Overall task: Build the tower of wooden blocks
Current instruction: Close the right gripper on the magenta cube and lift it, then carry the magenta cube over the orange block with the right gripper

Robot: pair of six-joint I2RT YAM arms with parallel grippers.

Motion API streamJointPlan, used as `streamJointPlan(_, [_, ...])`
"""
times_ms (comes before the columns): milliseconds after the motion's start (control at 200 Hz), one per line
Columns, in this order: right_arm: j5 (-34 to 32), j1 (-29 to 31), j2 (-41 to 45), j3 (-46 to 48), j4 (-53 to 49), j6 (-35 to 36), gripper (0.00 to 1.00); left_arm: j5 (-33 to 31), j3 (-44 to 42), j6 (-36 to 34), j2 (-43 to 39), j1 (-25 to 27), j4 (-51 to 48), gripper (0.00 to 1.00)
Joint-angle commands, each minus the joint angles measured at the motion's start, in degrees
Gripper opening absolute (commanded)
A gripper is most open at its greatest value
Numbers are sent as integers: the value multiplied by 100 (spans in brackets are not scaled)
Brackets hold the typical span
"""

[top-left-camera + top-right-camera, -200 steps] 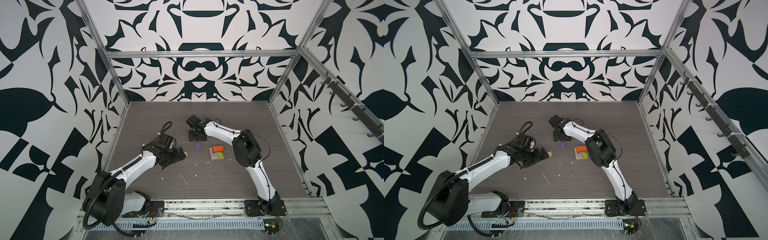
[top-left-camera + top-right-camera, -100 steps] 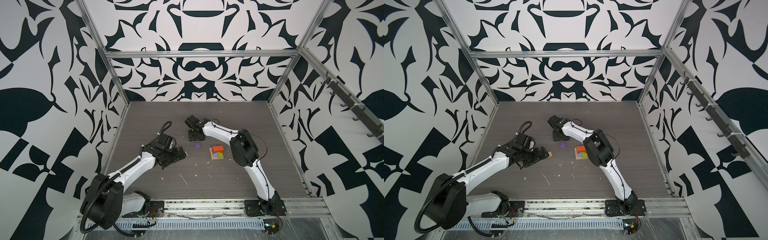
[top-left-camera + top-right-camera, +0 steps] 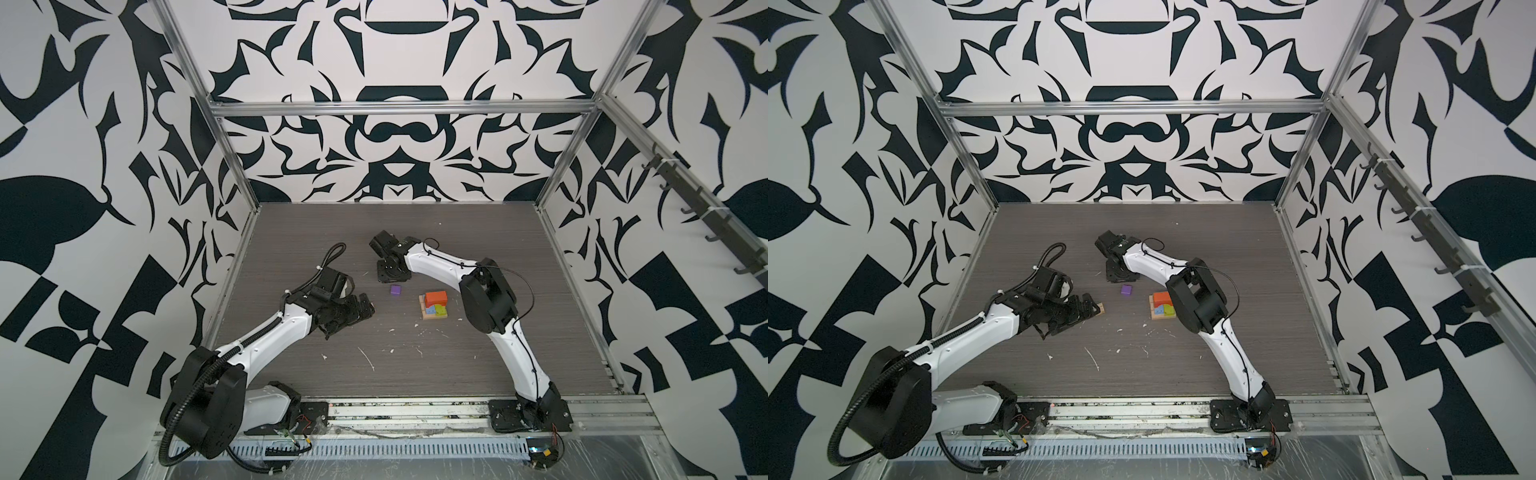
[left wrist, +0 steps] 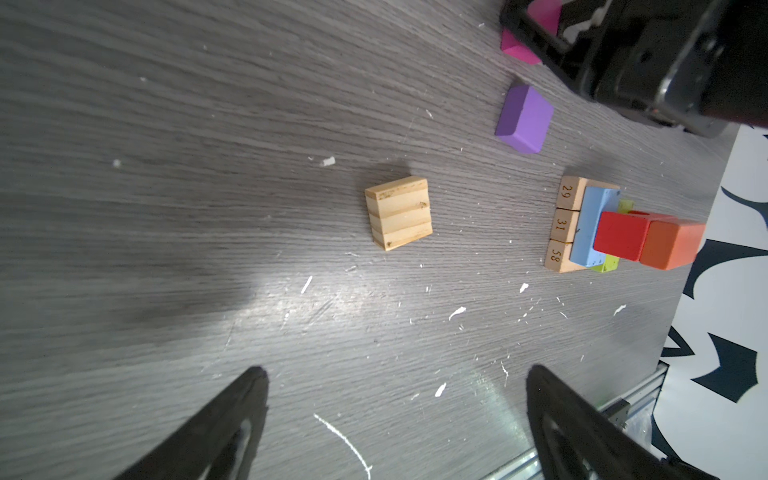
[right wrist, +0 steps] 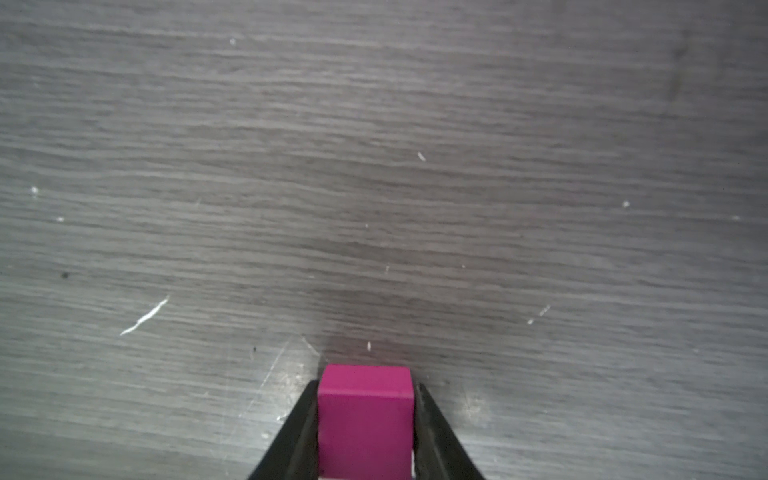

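- Several coloured pieces form the partly built tower (image 3: 434, 306), near the middle of the worktop (image 3: 457, 374). Tan planks (image 4: 565, 224) make the base, a blue piece (image 4: 590, 228) and a lime piece (image 4: 604, 264) lie on them, and a red piece (image 4: 619, 235) and an orange piece (image 4: 671, 245) sit on top.
- Right claw (image 5: 365, 384): clamped on both sides of the magenta block (image 5: 365, 424), low at the worktop.
- Left claw (image 4: 397, 370): jaws wide apart, empty, facing the tan cube (image 4: 399, 212).
- Risk: the upper pieces look bunched toward one side. A sideways nudge during placement could push them off.
- Risk: the right arm's elbow (image 3: 486, 299) hangs just beside the tower in both top views. Swinging the arm back could strike it.
- Risk: the purple block (image 3: 396, 289) lies between the magenta block and the tower. A low carry could knock it.
- Room: bare worktop surrounds the tower on the near side. The walls and frame rails are well apart from it.
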State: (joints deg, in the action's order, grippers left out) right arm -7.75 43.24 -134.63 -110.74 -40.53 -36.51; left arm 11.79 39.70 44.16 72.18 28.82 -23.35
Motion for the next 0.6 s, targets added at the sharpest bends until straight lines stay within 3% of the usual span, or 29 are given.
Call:
streamJointPlan(0, [-156,44,183,-115,-130,57,36,-14,-103,74,6,27,6,100])
streamJointPlan(600, [-150,44,908,243,6,202,31,64,-129,2,-96,45,138,100])
